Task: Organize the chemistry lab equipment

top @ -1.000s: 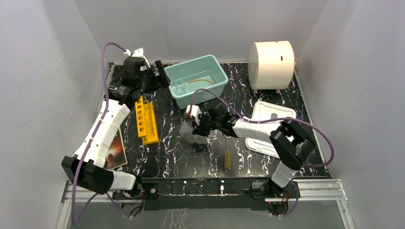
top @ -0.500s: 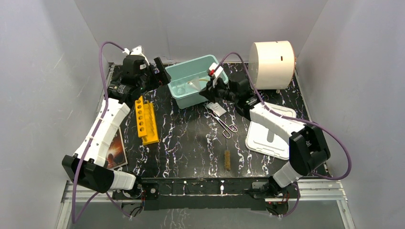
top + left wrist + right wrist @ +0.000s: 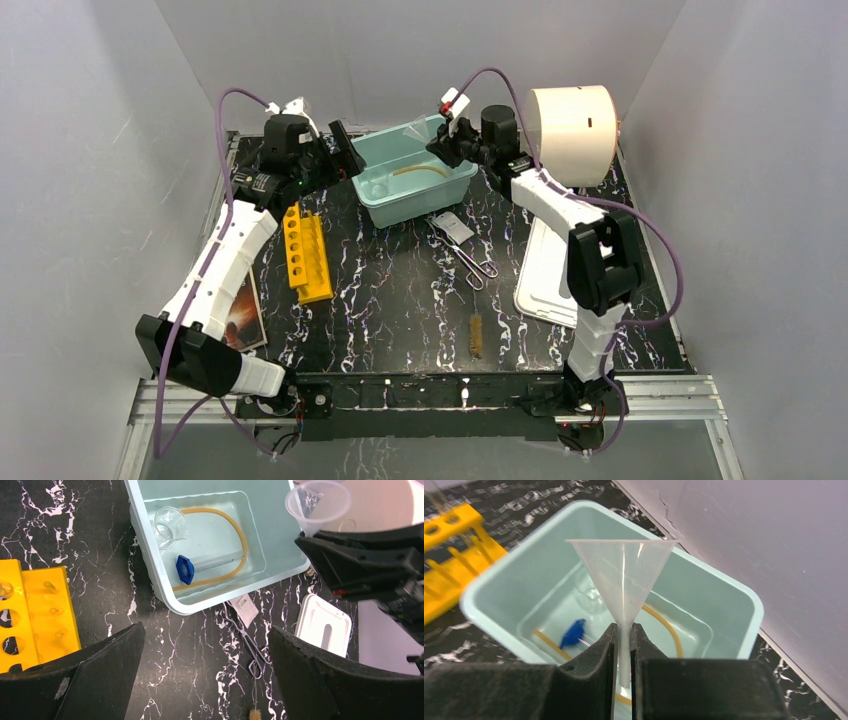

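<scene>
Black marbled tabletop [image 3: 400, 300] carries a teal bin [image 3: 410, 205] at its far side. The right gripper [image 3: 624, 630] is closed narrowly on the stem of the clear funnel [image 3: 624, 575], cone upward, over the bin's far right side. The left gripper [image 3: 206, 629] hangs wide open and empty beside the bin. The bin holds the clear beaker [image 3: 169, 522], tan rubber tube [image 3: 240, 535] and blue-based graduated cylinder. Recommended: lower the funnel toward bare bin floor, apart from the beaker, then release low; a high drop risks bounce-out. Metal tongs [image 3: 468, 255] and brown bristle brush [image 3: 476, 335] lie on the tabletop, not yet binned.
</scene>
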{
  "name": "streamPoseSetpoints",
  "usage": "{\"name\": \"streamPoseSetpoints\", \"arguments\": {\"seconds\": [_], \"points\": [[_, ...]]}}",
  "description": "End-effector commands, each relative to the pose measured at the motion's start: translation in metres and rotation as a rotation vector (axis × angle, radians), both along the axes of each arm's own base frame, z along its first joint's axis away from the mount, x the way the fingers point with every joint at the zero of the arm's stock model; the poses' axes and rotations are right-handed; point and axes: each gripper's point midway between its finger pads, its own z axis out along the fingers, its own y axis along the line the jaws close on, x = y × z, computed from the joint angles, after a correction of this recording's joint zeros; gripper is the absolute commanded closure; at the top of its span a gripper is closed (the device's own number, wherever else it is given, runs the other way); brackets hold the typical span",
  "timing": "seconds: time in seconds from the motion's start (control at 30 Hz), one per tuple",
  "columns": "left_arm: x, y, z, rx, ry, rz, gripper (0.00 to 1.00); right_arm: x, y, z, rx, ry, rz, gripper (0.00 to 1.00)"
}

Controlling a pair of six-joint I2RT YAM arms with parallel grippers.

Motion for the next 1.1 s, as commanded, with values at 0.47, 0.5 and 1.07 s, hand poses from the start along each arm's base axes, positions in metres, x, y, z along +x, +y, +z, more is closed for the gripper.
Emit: {"name": "streamPoseSetpoints", "arguments": {"seconds": [0.47, 0.5, 1.07], "points": [[0.004, -0.007, -0.019, 0.033, 0.061, -0.053, 0.09, 0.061, 0.005, -0.071, -0.349, -0.093, 0.172, 1.0], [0.005, -0.005, -0.019, 0.045, 0.06, -0.042, 0.09, 0.063, 0.005, -0.076, -0.362, -0.094, 0.178, 1.0], [0.006, -0.001, -0.026, 0.077, 0.089, -0.033, 0.09, 0.097, -0.002, -0.127, -0.547, -0.178, 0.15, 0.91]]}}
